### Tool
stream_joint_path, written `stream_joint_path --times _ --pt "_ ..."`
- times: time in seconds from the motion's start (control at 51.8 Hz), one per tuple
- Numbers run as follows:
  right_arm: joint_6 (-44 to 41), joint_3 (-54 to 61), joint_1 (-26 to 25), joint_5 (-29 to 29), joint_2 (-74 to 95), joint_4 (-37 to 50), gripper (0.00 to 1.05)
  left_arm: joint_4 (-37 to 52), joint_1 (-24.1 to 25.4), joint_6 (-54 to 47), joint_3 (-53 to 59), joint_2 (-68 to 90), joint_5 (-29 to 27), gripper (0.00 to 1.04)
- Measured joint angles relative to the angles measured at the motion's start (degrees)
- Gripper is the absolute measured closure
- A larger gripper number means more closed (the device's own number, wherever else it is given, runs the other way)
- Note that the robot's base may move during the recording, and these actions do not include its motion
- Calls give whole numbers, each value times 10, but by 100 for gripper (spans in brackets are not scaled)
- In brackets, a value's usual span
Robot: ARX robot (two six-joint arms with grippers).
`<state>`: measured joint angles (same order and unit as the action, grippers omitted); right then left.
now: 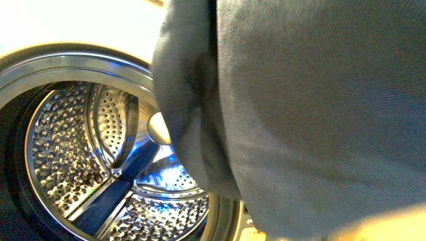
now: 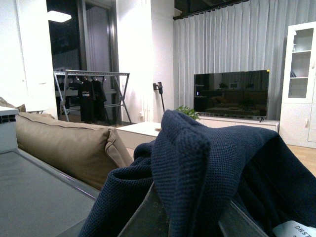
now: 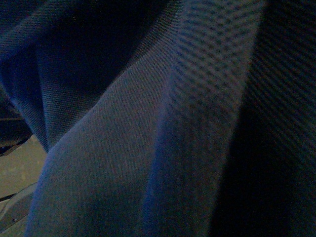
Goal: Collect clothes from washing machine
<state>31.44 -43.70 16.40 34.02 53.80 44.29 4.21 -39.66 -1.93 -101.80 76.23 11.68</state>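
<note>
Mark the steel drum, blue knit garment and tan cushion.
perforated steel drum [image 1: 60,150], front view, dimpled side wall.
dark blue knit garment [image 2: 197,163], left wrist view, upper fold.
tan sofa cushion [image 2: 64,143], left wrist view, front face.

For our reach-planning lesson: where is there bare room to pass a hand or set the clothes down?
Free: the washing machine drum left of the hanging clothes, ringed by its steel rim, empty where visible; and the flat grey surface beside the beige cushion. Crowded: the front view's right side, filled by cloth.

beige sofa cushion [image 2: 69,145] | dark television [image 2: 231,94] (off) | clothes rack [image 2: 91,96] | white cabinet [image 2: 301,84]
</note>
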Motion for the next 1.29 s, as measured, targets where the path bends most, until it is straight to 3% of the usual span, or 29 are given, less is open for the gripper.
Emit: stream_joint_path --times 0.348,0.638,1.121,1.294 --pt "-146 -64 148 -147 64 -109 8 0 0 0 0 0 0 98" --pt "-178 -90 167 -296 106 -96 8 0 0 0 0 0 -2 98" --pt "-234 -153 202 -422 195 -84 8 0 0 0 0 0 -2 98" --pt "-237 -155 194 -456 205 -64 37 0 0 0 0 0 -2 98"
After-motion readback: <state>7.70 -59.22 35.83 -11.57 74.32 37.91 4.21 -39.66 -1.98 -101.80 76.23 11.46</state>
